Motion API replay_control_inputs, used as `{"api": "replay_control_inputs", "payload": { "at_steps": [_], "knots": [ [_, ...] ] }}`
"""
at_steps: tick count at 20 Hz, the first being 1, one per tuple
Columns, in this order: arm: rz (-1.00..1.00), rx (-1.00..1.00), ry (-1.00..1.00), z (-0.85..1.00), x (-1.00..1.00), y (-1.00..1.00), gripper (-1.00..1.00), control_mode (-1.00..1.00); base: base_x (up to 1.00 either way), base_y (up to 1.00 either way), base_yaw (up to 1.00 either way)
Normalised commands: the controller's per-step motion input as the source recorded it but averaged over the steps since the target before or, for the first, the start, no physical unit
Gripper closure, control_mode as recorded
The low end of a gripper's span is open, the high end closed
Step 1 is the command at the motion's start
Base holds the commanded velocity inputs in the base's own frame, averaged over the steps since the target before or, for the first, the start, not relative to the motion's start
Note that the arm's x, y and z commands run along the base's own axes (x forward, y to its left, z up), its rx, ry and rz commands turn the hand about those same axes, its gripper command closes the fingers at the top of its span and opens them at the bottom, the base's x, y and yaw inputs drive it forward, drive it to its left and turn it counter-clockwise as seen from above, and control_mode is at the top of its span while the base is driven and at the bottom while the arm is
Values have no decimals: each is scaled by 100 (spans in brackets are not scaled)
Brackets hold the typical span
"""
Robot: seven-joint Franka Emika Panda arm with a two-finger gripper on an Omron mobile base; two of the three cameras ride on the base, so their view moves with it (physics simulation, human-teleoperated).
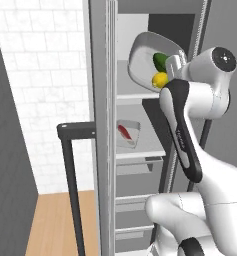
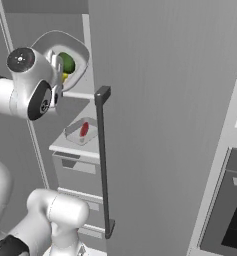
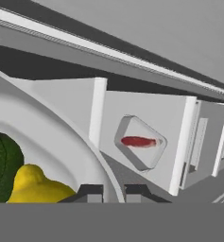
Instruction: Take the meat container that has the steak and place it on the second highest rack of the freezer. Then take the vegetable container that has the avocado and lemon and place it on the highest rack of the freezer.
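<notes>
Where white tile wall [image 1: 45,75] meets wooden floor [image 1: 55,220], open freezer [image 1: 102,125].

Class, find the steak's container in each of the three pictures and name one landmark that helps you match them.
Left base view: steak container at centre, on a white shelf.
Right base view: left of centre, same shelf.
Hand view: right of centre.
Shared landmark: the tilted container with avocado and lemon.
</notes>
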Motion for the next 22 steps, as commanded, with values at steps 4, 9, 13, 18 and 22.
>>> {"api": "replay_control_inputs", "payload": {
  "at_steps": [4,9,13,18,22],
  "knots": [
    [0,0,5,-10,39,12,100,-100,0,0,0],
    [0,1,0,-7,61,1,100,-100,0,0,0],
    [0,0,0,-41,66,0,100,-100,0,0,0],
    [0,0,0,-64,37,0,100,-100,0,0,0],
    [0,0,0,-6,26,0,100,-100,0,0,0]
  ]
}}
